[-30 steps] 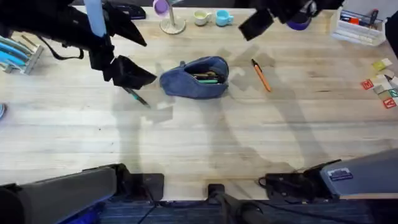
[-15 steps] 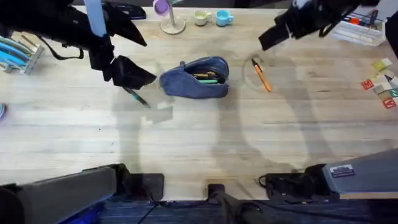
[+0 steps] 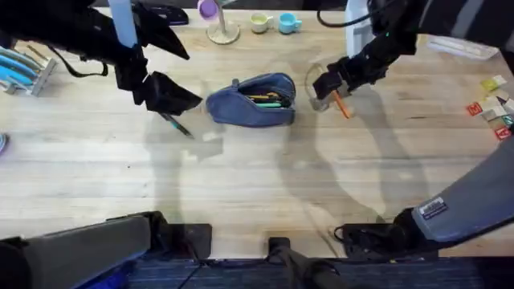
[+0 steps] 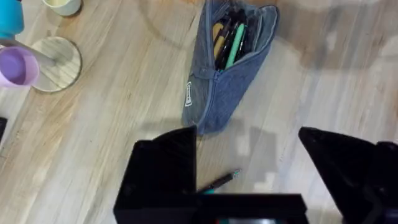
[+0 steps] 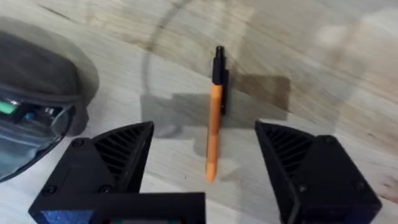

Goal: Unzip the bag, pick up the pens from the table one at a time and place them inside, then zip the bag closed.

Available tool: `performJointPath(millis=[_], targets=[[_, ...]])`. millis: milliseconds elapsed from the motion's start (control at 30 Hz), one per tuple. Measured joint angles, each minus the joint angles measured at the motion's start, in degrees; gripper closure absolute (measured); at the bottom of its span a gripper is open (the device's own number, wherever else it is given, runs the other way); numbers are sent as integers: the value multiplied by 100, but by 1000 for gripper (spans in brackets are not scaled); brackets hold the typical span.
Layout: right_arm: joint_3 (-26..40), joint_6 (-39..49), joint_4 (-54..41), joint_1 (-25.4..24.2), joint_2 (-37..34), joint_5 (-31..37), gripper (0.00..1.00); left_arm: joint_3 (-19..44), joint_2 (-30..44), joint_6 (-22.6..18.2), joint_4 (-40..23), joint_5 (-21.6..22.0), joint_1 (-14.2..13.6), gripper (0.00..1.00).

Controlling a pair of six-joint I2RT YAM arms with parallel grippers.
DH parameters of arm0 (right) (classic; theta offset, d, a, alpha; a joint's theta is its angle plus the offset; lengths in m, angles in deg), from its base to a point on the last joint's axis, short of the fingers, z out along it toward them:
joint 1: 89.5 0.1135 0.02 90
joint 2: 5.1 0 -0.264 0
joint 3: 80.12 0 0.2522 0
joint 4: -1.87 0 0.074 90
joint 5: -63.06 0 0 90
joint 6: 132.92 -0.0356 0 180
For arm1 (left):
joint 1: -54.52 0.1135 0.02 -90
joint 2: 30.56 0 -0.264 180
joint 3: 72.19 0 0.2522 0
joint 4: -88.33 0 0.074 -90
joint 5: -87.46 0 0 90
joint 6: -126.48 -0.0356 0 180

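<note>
The blue-grey bag [image 3: 251,99] lies mid-table with its zip open and several pens showing inside [image 4: 227,38]. A dark pen [image 3: 175,124] rests on the table just left of the bag, also seen near my left fingers [image 4: 219,182]. My left gripper [image 3: 171,98] hovers open over that dark pen, holding nothing. To the right of the bag lies the orange pen [image 3: 340,102] with its black tip. My right gripper [image 5: 208,171] is open and low over it, one finger [image 5: 106,162] on each side of the orange pen [image 5: 214,121], with the bag [image 5: 31,106] close by.
A purple cup on a wooden stand [image 3: 215,18] and two small cups [image 3: 273,22] stand at the back. Blue-and-white sticks in a rack [image 3: 20,71] sit at the far left. Coloured blocks [image 3: 494,108] lie at the right edge, behind them a clear tray [image 3: 462,46].
My right arm came down from the back right to just over the orange pen. The left arm, the bag and both pens have stayed put.
</note>
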Motion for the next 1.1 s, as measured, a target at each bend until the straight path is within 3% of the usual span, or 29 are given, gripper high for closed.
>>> performJointPath(millis=[200,800,867,967,1100], targets=[[44,-22,22,0,-142,1,16,1,0,0,4,0,0,8],[125,-35,85,74,-259,737,645,2,0,0,0,0,0,7],[125,-20,90,124,-257,793,729,0,0,0,0,0,0,7],[127,-21,101,225,-257,844,930,0,0,0,0,0,0,7],[131,-19,122,260,-259,860,962,0,0,1,0,0,0,7]])
